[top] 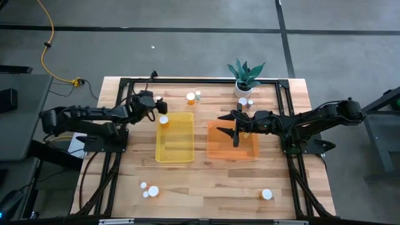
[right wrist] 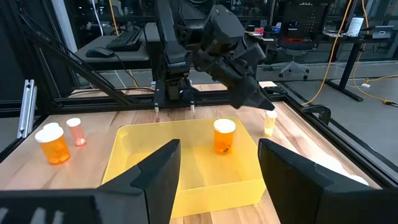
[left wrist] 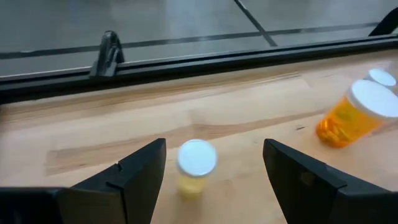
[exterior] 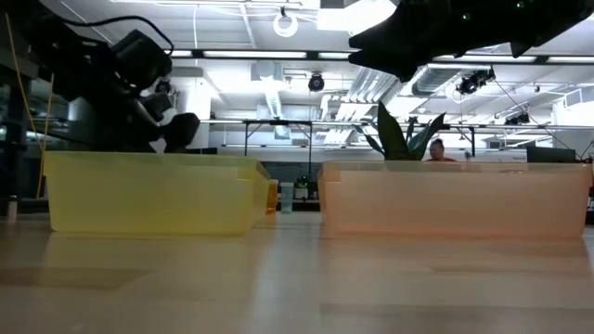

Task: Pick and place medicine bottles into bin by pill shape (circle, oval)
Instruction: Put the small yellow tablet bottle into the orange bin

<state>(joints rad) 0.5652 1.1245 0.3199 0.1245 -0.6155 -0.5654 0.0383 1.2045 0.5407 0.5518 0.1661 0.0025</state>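
Observation:
My left gripper (top: 156,103) is open, low over the table past the yellow bin's (top: 175,153) far left corner. A small pale-yellow bottle with a white cap (left wrist: 196,165) stands upright on the table between its fingers, with a gap on either side; it also shows in the right wrist view (right wrist: 270,121). An amber bottle (right wrist: 224,135) stands upright inside the yellow bin, at its far left corner (top: 164,120). My right gripper (top: 222,124) is open and empty above the orange bin (top: 232,150).
An amber bottle (left wrist: 354,115) and a small one (top: 198,95) stand by the table's far edge. Two more (top: 242,101) stand beside the potted plant (top: 245,76). Three bottles (top: 150,190) stand near the front left, one (top: 267,194) front right. A black frame rail (left wrist: 186,59) runs along the far edge.

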